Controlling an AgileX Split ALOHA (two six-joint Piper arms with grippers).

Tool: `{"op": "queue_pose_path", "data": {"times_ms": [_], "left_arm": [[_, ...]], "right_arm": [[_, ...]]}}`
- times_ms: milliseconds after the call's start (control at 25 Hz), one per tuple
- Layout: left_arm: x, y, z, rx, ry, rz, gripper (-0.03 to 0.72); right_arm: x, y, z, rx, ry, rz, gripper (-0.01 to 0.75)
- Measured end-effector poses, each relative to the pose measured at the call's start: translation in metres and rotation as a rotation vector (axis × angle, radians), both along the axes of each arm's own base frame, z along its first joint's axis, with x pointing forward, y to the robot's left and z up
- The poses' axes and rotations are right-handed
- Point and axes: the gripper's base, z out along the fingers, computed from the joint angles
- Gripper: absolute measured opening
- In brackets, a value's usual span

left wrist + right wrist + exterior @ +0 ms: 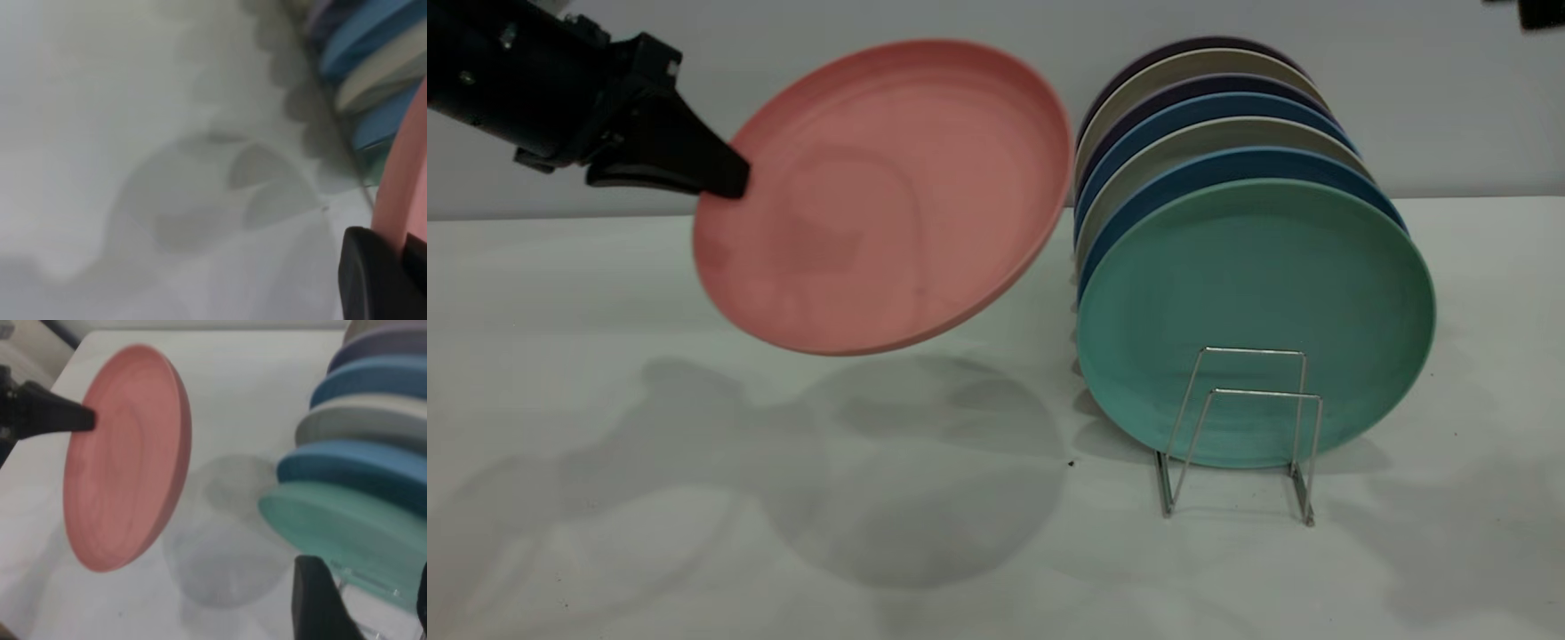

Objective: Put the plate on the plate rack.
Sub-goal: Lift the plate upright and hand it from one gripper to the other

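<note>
The salmon-pink plate hangs tilted in the air above the table, to the left of the plate rack. My left gripper is shut on the plate's left rim. In the left wrist view its dark fingers clamp the pink edge. The right wrist view shows the plate from the side with the left gripper on it. My right gripper is open and holds nothing, up and to the right of the rack.
Several plates stand upright in the rack, a teal-green one at the front with blue, grey and dark ones behind. Two bare wire loops stand in front of the teal plate. White table spreads under the held plate.
</note>
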Motion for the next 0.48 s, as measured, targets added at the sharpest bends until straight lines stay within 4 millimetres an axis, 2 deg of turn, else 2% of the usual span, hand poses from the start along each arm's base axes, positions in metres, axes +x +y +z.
{"op": "queue_pose_path", "data": {"times_ms": [280, 480], "left_arm": [[-0.013, -0.034, 0.004, -0.015, -0.034, -0.067, 0.012], [-0.019, -0.059, 0.002, 0.007, -0.047, -0.098, 0.012]], "right_arm": [[-0.014, 0.006, -0.024, 0.050, 0.040, 0.006, 0.378], [-0.024, 0.025, -0.038, 0.059, 0.087, 0.063, 0.378]]}}
